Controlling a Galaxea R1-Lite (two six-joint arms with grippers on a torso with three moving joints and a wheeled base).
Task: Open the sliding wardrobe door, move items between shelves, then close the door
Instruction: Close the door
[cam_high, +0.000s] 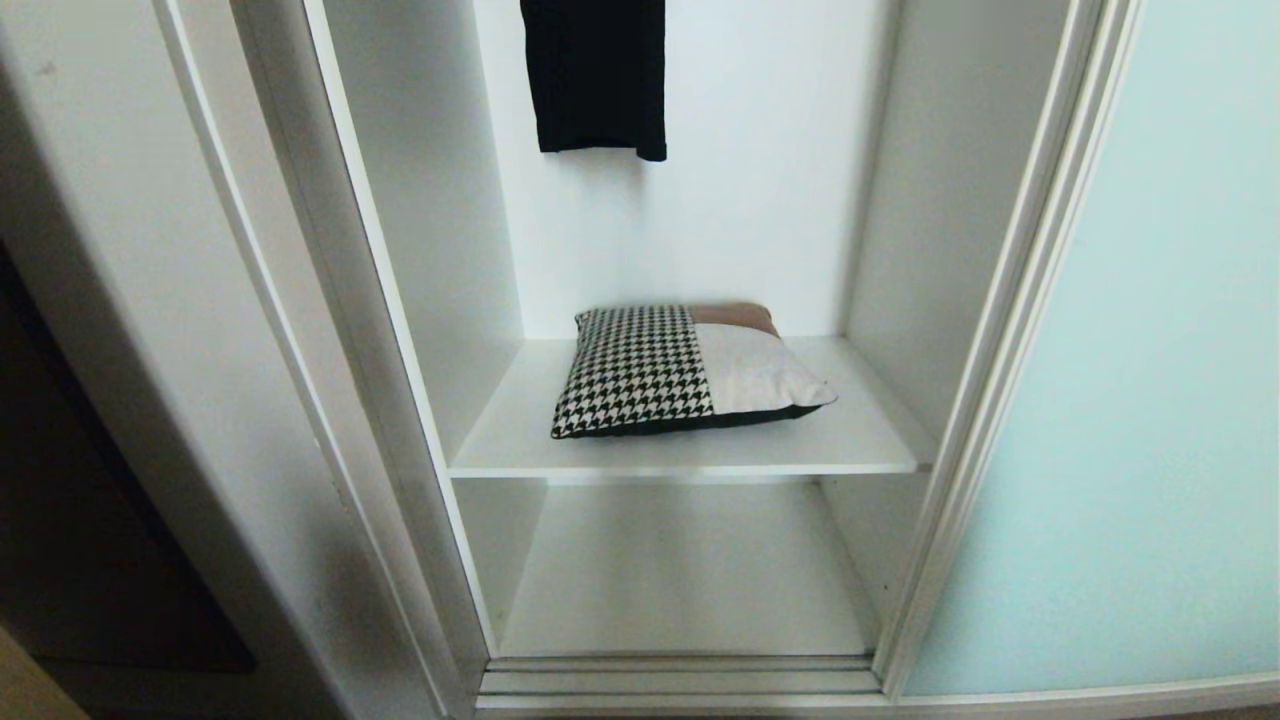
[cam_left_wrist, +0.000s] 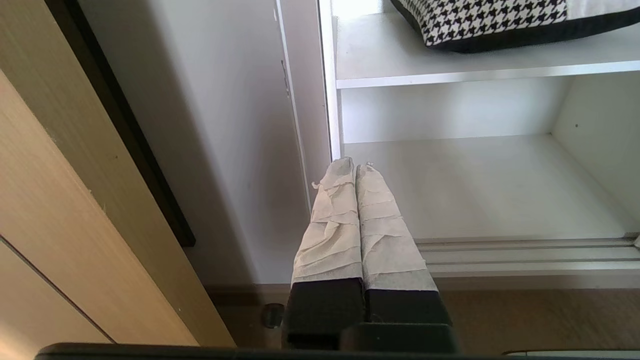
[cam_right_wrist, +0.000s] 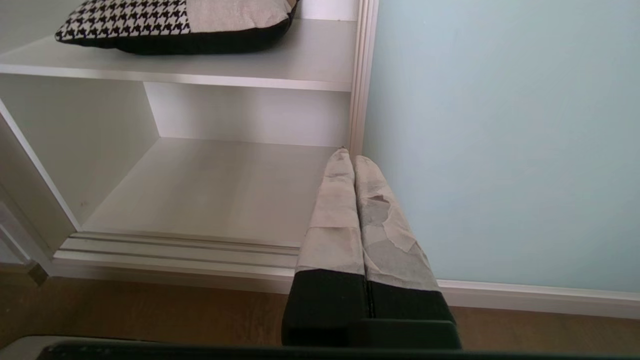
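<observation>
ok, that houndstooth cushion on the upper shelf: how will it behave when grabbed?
The houndstooth cushion looks plump and soft, so it will probably sag and squash in a grip. Likely light for its bulk. Lying flat on the upper shelf, it shouldn't roll.

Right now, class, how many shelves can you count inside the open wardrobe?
2: the upper shelf holds the cushion; the lower shelf sits just above the floor track. Higher shelves may be out of view.

Cushion (cam_high: 680, 370) flat on upper shelf (cam_high: 860, 440)
</observation>
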